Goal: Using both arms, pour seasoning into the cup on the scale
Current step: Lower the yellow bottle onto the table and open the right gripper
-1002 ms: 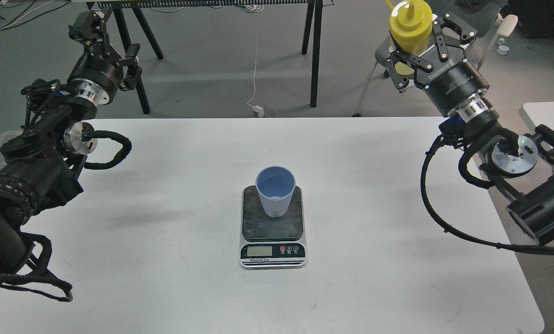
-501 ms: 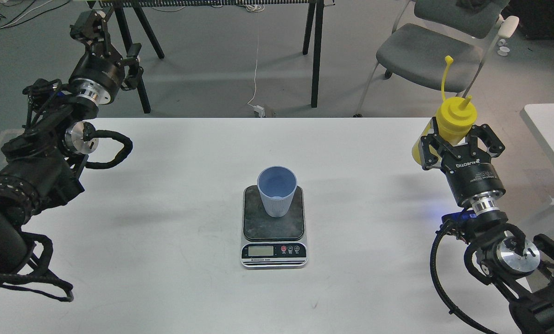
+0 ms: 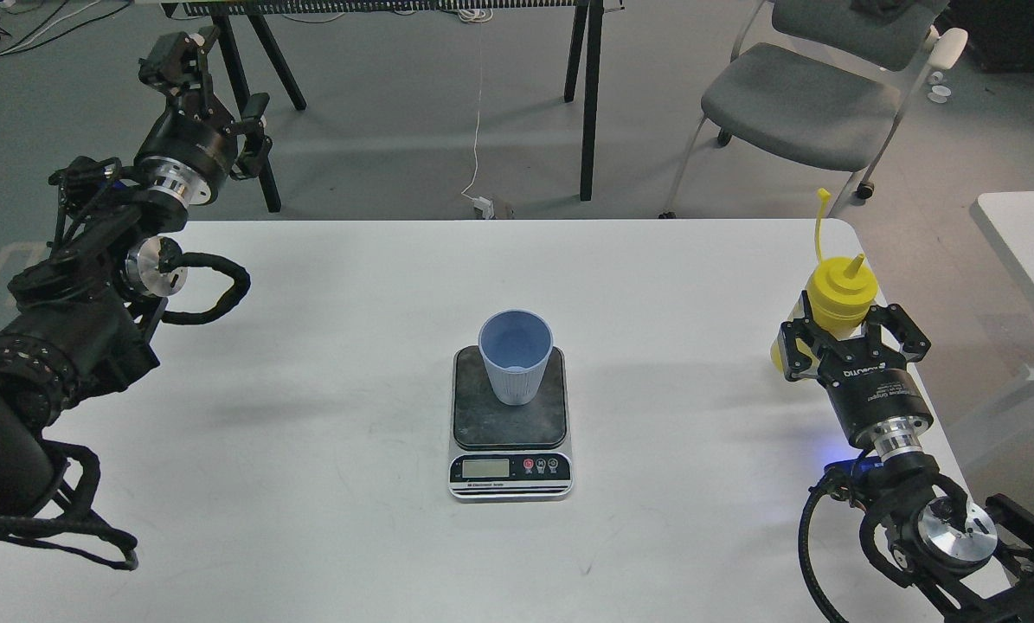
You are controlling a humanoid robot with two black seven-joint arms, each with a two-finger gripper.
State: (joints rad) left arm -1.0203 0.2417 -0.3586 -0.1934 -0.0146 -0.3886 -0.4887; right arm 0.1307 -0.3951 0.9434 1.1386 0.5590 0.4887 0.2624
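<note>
1. Yellow seasoning bottle stands upright near the table's right edge, clamped in the right claw.
2. Blue cup sits on the scale, mid-table.
3. Left claw hangs spread and empty beyond the far-left corner.

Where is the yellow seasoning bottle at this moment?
In the head view, the seasoning bottle stands upright near the table's right edge, gripped by the right end effector, well right of the cup.
</note>
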